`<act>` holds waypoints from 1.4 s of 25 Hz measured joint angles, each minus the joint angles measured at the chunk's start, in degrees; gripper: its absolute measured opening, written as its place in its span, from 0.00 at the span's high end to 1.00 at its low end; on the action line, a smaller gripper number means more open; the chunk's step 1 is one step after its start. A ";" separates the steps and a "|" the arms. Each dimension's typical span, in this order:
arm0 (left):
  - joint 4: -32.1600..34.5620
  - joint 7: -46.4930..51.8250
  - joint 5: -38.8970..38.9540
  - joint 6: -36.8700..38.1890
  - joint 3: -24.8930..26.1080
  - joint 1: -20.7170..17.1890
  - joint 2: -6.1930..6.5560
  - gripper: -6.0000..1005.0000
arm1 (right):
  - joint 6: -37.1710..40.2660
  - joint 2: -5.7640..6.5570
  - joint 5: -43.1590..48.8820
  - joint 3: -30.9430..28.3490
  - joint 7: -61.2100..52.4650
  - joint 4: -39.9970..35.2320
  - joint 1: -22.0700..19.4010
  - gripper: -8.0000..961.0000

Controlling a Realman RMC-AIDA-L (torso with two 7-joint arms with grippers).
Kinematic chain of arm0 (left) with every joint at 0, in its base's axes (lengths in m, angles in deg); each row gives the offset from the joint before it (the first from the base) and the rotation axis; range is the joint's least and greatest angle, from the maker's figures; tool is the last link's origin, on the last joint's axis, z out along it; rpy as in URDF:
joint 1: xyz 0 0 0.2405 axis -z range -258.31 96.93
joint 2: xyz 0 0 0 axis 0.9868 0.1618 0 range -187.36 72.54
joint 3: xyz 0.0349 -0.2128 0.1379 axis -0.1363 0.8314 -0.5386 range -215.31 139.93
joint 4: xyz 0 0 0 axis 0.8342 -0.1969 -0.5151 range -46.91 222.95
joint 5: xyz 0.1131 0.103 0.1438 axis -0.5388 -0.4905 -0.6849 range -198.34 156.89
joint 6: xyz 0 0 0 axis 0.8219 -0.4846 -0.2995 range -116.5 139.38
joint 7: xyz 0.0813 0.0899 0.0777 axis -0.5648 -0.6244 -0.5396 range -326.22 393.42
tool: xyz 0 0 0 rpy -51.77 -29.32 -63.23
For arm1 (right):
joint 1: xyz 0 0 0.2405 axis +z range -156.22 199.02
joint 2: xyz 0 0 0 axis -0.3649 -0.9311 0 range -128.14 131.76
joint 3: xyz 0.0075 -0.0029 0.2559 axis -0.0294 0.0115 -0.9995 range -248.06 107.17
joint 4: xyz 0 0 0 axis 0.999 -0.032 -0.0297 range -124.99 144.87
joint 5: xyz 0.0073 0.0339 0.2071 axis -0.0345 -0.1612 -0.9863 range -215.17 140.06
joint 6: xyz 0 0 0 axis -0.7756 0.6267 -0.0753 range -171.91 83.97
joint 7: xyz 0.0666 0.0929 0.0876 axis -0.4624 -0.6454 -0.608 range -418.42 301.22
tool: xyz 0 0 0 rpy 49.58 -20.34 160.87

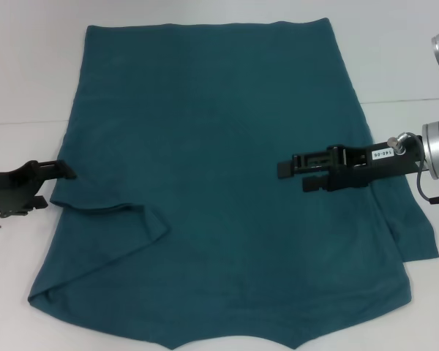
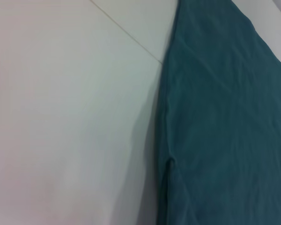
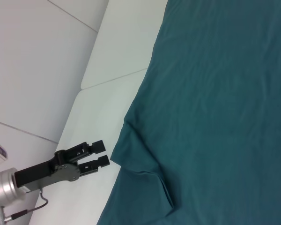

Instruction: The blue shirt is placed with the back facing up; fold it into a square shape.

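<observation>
The blue shirt (image 1: 212,168) lies flat on the white table, plain side up, with its hem at the far end. Its left sleeve (image 1: 124,216) is folded inward onto the body, and a fold also shows along the right edge (image 1: 417,234). My left gripper (image 1: 64,172) sits low at the shirt's left edge, just off the cloth; in the right wrist view the left gripper (image 3: 99,153) is open and holds nothing. My right gripper (image 1: 296,174) hovers over the right half of the shirt, open and empty. The left wrist view shows the shirt's edge (image 2: 215,117).
Bare white table (image 1: 29,80) lies to the left and far right of the shirt. A seam between table panels (image 2: 126,35) runs under the cloth. The shirt's near end reaches the lower edge of the head view.
</observation>
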 joint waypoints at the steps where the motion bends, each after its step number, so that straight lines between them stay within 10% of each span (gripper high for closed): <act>1: -0.45 -0.07 -0.04 -0.87 -0.04 0.21 -0.11 0.14 | 0.00 0.00 0.00 0.00 0.00 0.00 -0.01 0.05; 16: -6.19 -6.31 5.21 -5.48 -0.41 3.52 -1.67 0.14 | -0.02 -0.04 0.00 -0.01 0.13 0.00 -0.21 0.05; 23: -4.36 -20.41 25.57 5.12 -0.18 1.02 -1.96 0.14 | -0.02 0.03 0.00 -0.08 0.91 0.00 -0.46 0.05; 35: 8.19 -20.00 21.22 26.48 -0.10 -9.47 -0.30 0.14 | -0.08 1.82 -0.04 -0.45 3.41 -0.64 -2.16 0.05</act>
